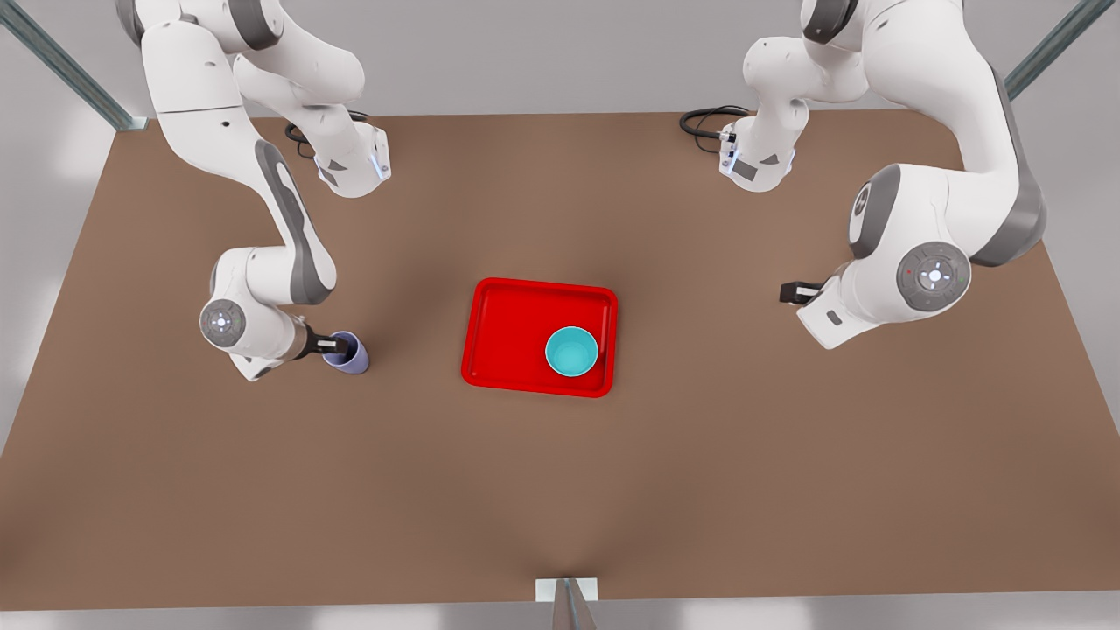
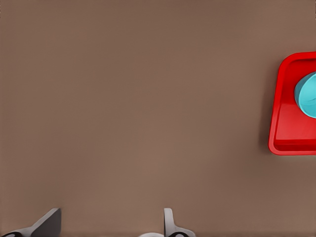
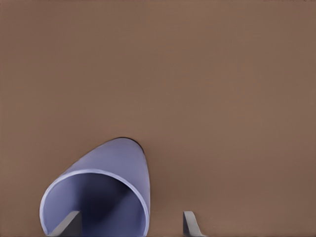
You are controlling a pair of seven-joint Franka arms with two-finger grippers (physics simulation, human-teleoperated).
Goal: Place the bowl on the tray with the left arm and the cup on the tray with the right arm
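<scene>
We see the bowl [image 1: 571, 352] on the tray [image 1: 512, 328], mid-worktop [image 1: 560, 490] | right gripper [image 1: 337, 346] at the cup [image 1: 347, 352] on the front view's left; jaws straddle its rim, one finger [image 3: 69, 224] inside | left gripper [image 1: 792, 292] on the front view's right; jaws wide, empty

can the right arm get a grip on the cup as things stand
Probably yes. The right tool is already at the cup, one finger inside the rim, the other outside, open; nothing stands around it on the table.
</scene>
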